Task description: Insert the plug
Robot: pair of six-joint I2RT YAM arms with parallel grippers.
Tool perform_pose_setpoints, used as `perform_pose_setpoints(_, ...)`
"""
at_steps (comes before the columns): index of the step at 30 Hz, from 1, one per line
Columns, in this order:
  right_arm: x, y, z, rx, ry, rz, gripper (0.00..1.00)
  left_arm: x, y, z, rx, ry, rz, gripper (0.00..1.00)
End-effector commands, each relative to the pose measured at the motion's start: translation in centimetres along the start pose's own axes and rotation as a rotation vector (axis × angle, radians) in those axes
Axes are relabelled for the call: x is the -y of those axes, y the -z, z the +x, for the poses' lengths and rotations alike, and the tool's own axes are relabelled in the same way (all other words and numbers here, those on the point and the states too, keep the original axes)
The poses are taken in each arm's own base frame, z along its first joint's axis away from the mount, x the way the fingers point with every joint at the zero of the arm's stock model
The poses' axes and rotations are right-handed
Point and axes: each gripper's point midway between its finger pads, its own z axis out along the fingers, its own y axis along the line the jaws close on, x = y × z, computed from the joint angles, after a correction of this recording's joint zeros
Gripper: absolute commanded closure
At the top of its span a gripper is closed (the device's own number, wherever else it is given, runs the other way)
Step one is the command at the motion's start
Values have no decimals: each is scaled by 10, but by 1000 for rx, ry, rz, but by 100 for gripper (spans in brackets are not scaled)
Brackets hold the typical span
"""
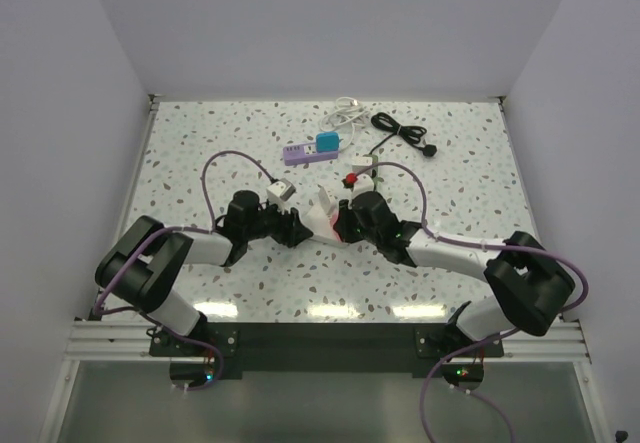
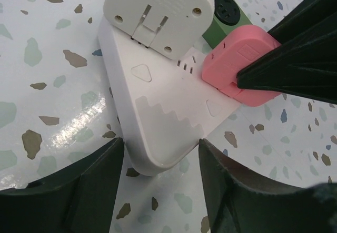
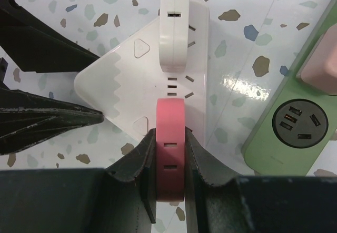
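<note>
Alignment matters most now, we judge. At the middle of the speckled terrazzo desk (image 1: pixel 200 143), the right gripper (image 3: pixel 170 133) pinches a pink, rounded plastic plug (image 3: pixel 170 159) by its two flat sides. The plug sits over the near edge of a white triangular socket block (image 3: pixel 131 85). We see the plug's long axis running straight out from that claw, in line with a white plastic plug (image 3: pixel 174 28) farther along the block. A row of slots lies between the two plugs, just ahead of the pink one. We cannot see its prongs. The left gripper (image 2: pixel 160 146) is half spread, with one rounded corner of the block loose between its fingers. A green socket strip (image 3: pixel 295 128) lies just beside the block. The right arm is plainly the one to push.
</note>
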Motion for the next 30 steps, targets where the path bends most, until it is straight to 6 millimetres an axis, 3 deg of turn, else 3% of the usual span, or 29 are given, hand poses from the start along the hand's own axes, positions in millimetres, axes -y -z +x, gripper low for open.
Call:
perform_pose_setpoints(1, 28, 14, 88, -286, 41, 98, 100, 4, 4, -41, 117, -28, -32, 35)
perform_pose_setpoints(3, 28, 11, 75, -251, 43, 116, 100, 4, 10, -55, 143, -34, -58, 24)
perform_pose_setpoints(8, 26, 4, 50, -199, 61, 153, 100, -5, 27, -82, 213, -32, -171, 12)
perform_pose_setpoints(12, 19, -5, 21, -143, 88, 168, 100, -7, 49, -101, 283, -35, -243, 8)
perform_pose_setpoints(20, 9, -14, -8, -88, 125, 158, 98, -13, 90, -114, 380, -5, -370, 2)
perform_pose_setpoints(22, 5, -8, -20, -56, 124, 147, 88, -11, 99, -119, 405, 0, -387, 0)
perform_pose_setpoints(23, 5, -6, -25, -43, 130, 147, 74, -12, 101, -119, 399, 6, -396, 0)
perform_pose_setpoints(25, 1, 4, -40, -1, 133, 137, 60, -11, 105, -123, 408, 16, -408, 0)
perform_pose_setpoints(26, 0, 8, -46, 17, 141, 136, 47, -11, 106, -123, 403, 21, -414, 0)
perform_pose_setpoints(29, -6, 28, -71, 94, 151, 113, 34, -16, 116, -127, 422, 50, -464, 0)
perform_pose_setpoints(30, -7, 33, -76, 112, 154, 106, 24, -15, 121, -132, 442, 58, -473, 0)
